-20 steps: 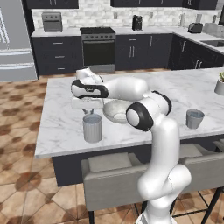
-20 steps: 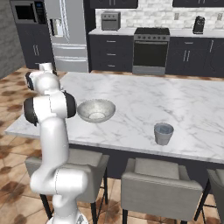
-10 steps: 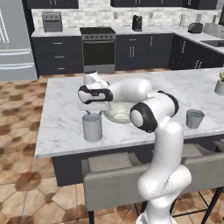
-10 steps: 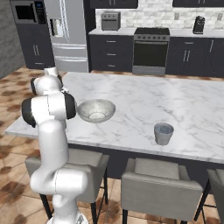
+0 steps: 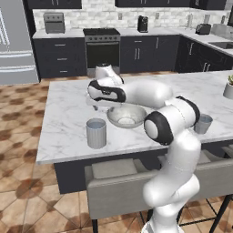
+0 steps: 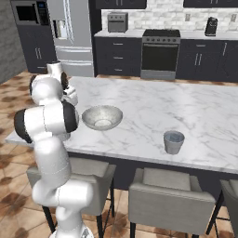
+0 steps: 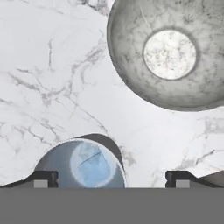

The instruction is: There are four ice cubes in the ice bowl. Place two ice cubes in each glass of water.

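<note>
My gripper point(image 7: 111, 179) hangs open above the marble island, its fingertips point(image 7: 41, 179) far apart with nothing between them. Just below it stands one glass of water point(image 7: 65, 166), and a pale-blue ice cube point(image 7: 92, 165) lies in the water. The ice bowl point(image 7: 131, 65) sits just beyond, its pale flat bottom in plain sight. From the left base, the gripper point(image 5: 94, 108) hovers over that glass point(image 5: 96, 133), with the bowl point(image 5: 126, 116) to its right. The second glass point(image 5: 203, 124) stands further right, also seen as the glass point(image 6: 174, 142) right of the bowl point(image 6: 102, 117) and gripper point(image 6: 73, 98).
Grey stools point(image 5: 123, 182) line the island's near edge. A potted plant point(image 5: 229, 88) stands at the island's far right. Bare marble point(image 5: 68, 109) spreads left of the glass and behind the bowl.
The jaws have gone from shut to wide open above the near glass. The hand has shifted slightly to the right.
</note>
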